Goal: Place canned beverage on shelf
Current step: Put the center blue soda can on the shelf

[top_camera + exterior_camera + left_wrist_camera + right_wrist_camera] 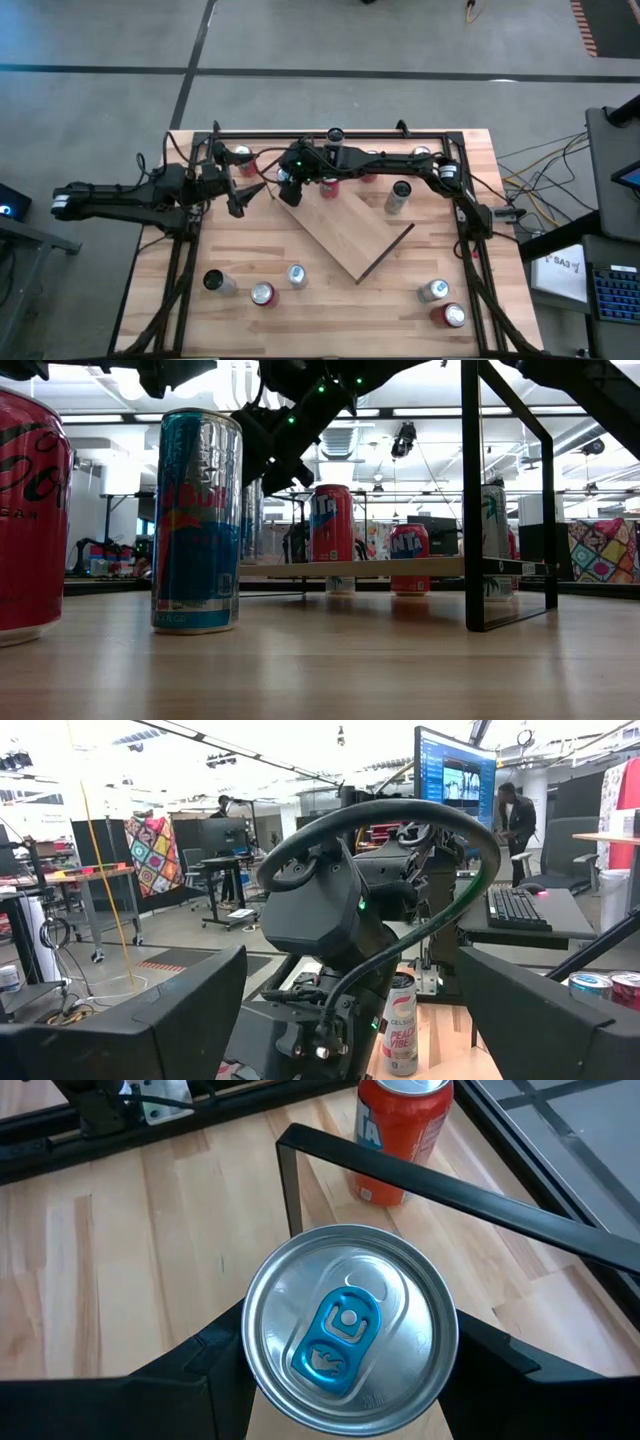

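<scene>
We are looking down on a can (350,1325) with a silver top and a blue pull tab, and the right tool (345,1370) is pinching it, one dark finger (205,1370) pressed against each side. In the high view this tool (290,185) is sitting toward the far edge of the counter (250,250), left of the middle, right at the far left corner of the shelf (345,232). The shelf is lying as a light wooden board turned diagonally across the middle of the counter, with a thin dark rim showing along its near right edges. From the low view the board (400,567) is standing raised above the counter, and a red can (332,523) is standing on it.

The left tool (240,197) is hanging just left of the right one, near the far left part of the counter; its fingers (130,1020) are spread, with nothing between them.

Other cans are standing around the counter: a silver one (399,196) just beyond the shelf's right side, three (262,292) near the near left edge, and two (447,314) by the near right corner. A tall blue and silver can (197,520) is filling the foreground of the low view. A person (518,815) is standing in the room beyond.
</scene>
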You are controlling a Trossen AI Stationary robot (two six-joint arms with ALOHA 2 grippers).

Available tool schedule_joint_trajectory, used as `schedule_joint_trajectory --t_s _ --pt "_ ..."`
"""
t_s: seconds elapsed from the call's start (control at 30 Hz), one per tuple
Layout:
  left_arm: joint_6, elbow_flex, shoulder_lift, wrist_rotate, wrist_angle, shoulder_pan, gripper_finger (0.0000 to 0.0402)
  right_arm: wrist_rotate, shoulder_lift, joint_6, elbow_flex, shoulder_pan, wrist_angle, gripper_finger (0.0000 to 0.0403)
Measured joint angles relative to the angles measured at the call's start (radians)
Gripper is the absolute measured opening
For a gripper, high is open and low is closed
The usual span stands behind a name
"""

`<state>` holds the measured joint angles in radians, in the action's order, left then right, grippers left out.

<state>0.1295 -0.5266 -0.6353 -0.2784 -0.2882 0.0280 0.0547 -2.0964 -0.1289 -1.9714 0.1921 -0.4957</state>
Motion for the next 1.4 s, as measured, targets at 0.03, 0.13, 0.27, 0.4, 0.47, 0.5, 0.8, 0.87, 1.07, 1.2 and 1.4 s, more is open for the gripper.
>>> schedule_joint_trajectory --t_s 0.03,0.13,0.27,0.4,0.47,0.5,0.8,0.87,1.07,1.2,1.4 --pt "0.0 0.0 0.0 0.0 0.0 0.0 0.0343 0.0 0.0 0.004 0.001 0.0 0.0 0.0227" --pt "0.0 0.0 -0.001 0.0 0.0 0.0 0.0343 0.019 0.0 0.009 0.004 0.0 0.0 0.0227" --pt "0.0 0.0 -0.001 0.0 0.0 0.0 0.0343 0.027 0.0 0.012 0.015 0.0 0.002 0.023" --pt "0.0 0.0 -0.001 0.0 -0.001 0.0 0.0343 0.027 0.0 0.009 0.029 0.0 0.015 0.0242" --pt "0.0 0.0 -0.001 0.0 -0.001 0.0 0.0343 0.027 0.0 0.006 0.033 0.0 0.018 0.0247" --pt "0.0 0.0 -0.001 0.0 -0.001 0.0 0.0343 0.027 0.001 0.007 0.036 0.0 0.02 0.0249" --pt "0.0 0.0 -0.001 0.0 -0.001 0.0 0.0343 0.027 0.0 0.008 0.043 0.0 0.012 0.0276" --pt "0.0 0.0 -0.001 0.0 -0.001 0.0 0.0343 0.027 0.0 0.009 0.042 0.0 0.013 0.0285" --pt "-0.001 0.0 -0.001 0.0 -0.001 0.0 0.0343 0.026 0.0 0.009 0.034 0.0 0.018 0.0306" --pt "-0.008 0.0 -0.001 0.0 0.006 0.0 0.0343 0.025 0.007 0.009 0.031 0.0 0.019 0.0308" --pt "-0.035 0.0 -0.004 0.0 0.03 0.0 0.0343 0.024 0.048 0.009 0.029 0.0 -0.002 0.0309"
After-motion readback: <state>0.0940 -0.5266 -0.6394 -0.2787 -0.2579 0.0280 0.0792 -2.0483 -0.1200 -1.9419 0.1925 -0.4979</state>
